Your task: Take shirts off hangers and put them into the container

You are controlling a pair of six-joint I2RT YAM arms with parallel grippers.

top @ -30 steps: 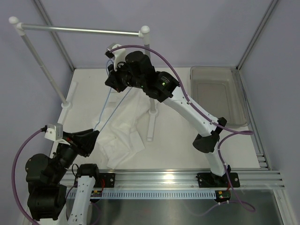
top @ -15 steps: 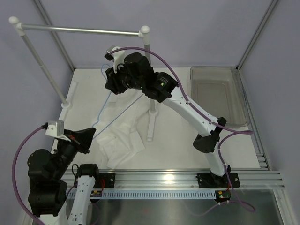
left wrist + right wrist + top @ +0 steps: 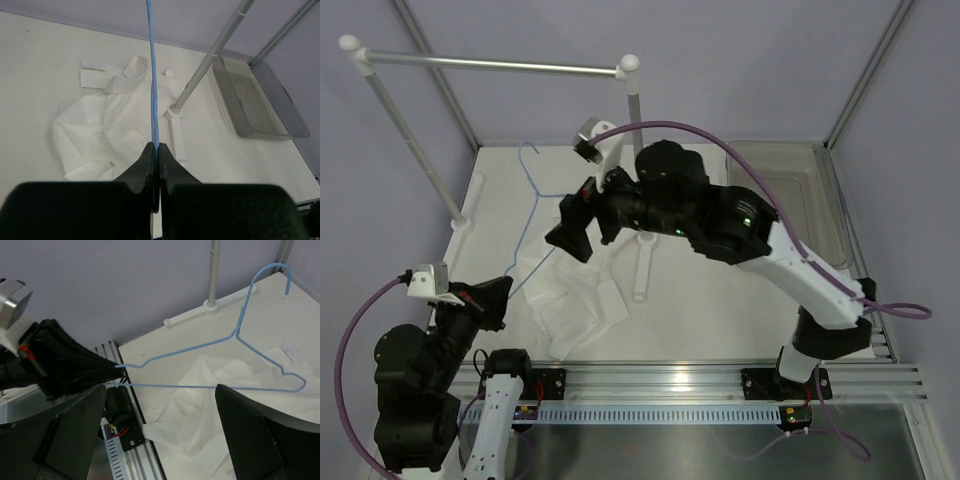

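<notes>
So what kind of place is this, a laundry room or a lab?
Probably a robot test cell: two arms bolted to a metal rail, a white table walled by plain panels, with a clothes rack, white shirt and grey bin as props.

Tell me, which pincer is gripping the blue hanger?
The left pincer, clamped shut on the hanger's end; the right pincer gapes wide open above the shirt, gripping nothing.
</notes>
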